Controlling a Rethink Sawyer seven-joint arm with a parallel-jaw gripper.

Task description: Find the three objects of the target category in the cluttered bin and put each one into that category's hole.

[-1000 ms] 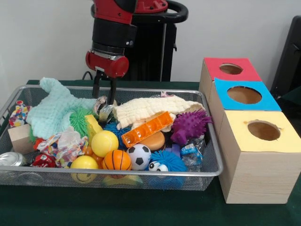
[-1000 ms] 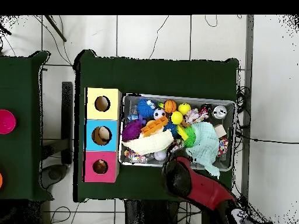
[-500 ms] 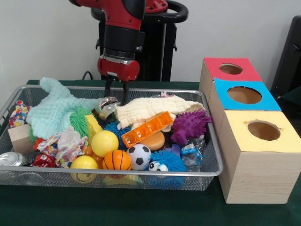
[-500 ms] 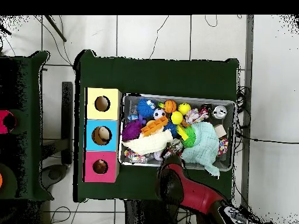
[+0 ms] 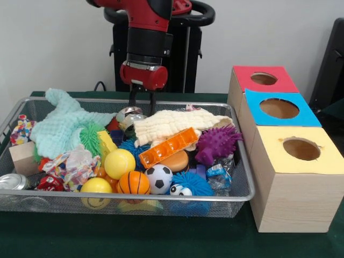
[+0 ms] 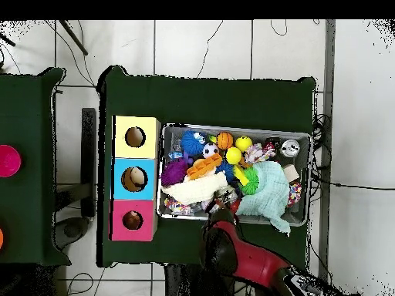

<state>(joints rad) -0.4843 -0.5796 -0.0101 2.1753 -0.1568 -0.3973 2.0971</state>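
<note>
My gripper (image 5: pixel 142 103) hangs open over the back of the wire bin (image 5: pixel 161 198), and I see nothing between its fingers. Just below its tips lies a shiny round silver object (image 5: pixel 129 114), beside a cream cloth (image 5: pixel 172 123). The bin is crowded with a yellow ball (image 5: pixel 119 163), a small basketball (image 5: pixel 133 183), a soccer ball (image 5: pixel 158 178), a purple spiky ball (image 5: pixel 217 144), an orange block (image 5: pixel 168 146) and a mint cloth (image 5: pixel 64 126). In the overhead view the arm (image 6: pixel 231 250) covers the gripper at the bin's (image 6: pixel 231 128) lower edge.
To the right of the bin stand three wooden boxes with round holes: red top (image 5: pixel 263 79), blue top (image 5: pixel 279 109), yellow top (image 5: pixel 301 150). A can (image 5: pixel 13 183) and a wooden block (image 5: pixel 22 157) sit in the bin's left end.
The gripper has come down a little and shifted to the right along the bin's back, from the mint cloth's edge to above the cream cloth's left end. The silver object stayed in the bin.
</note>
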